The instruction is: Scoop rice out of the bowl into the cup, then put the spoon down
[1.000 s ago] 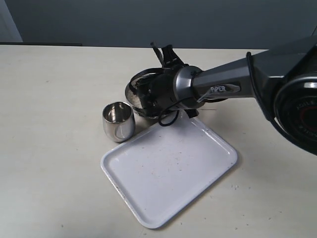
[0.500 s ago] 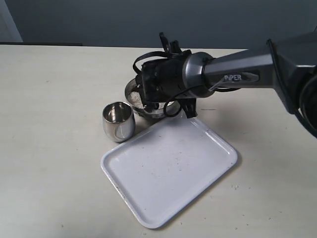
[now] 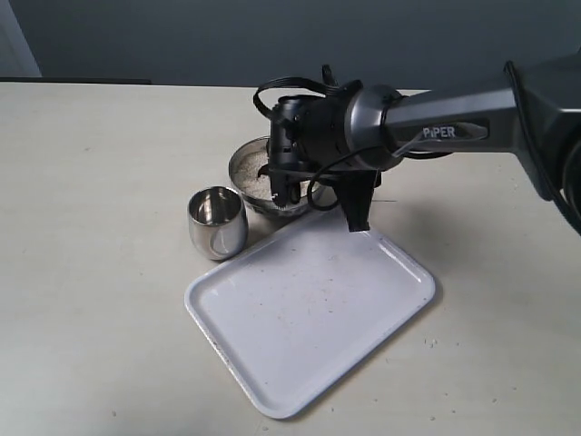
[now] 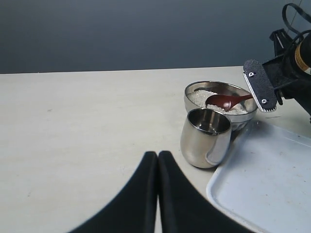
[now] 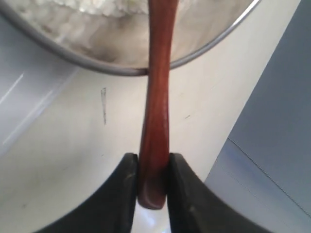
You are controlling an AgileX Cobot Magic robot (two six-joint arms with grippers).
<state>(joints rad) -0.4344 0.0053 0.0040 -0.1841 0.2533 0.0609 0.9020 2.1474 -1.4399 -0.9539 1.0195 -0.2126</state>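
**Spoon over the rice, gripped at its handle end**

We see a pale worktop (image 3: pixel 91 227) carrying everything. On it a white tray (image 3: pixel 309 318) lies flat, one corner reaching up close to the bowl (image 3: pixel 238 173). The right arm (image 3: pixel 436 136) stretches across above the bowl, hiding much of it in the exterior view.

The bowl itself stands upright on the worktop. The cup (image 3: pixel 217 222) stands upright just beside it, on the side away from the right arm. We cannot tell whether the two steel walls touch.

The right claw (image 5: pixel 153 162) hangs outside the bowl's rim. Its two fingers are pressed against the sides of the spoon (image 5: pixel 156 111), close to the handle's end. From there the handle runs across the rim, and the oval head sits inside the bowl, low over the rice (image 4: pixel 198 98). We cannot tell whether the head touches the grains or carries any.

The left claw (image 4: pixel 158 155) is well apart from the bowl, beyond the cup. Its fingers are pressed together with nothing between them.

The rice lies as a white heap filling the bottom of the bowl.
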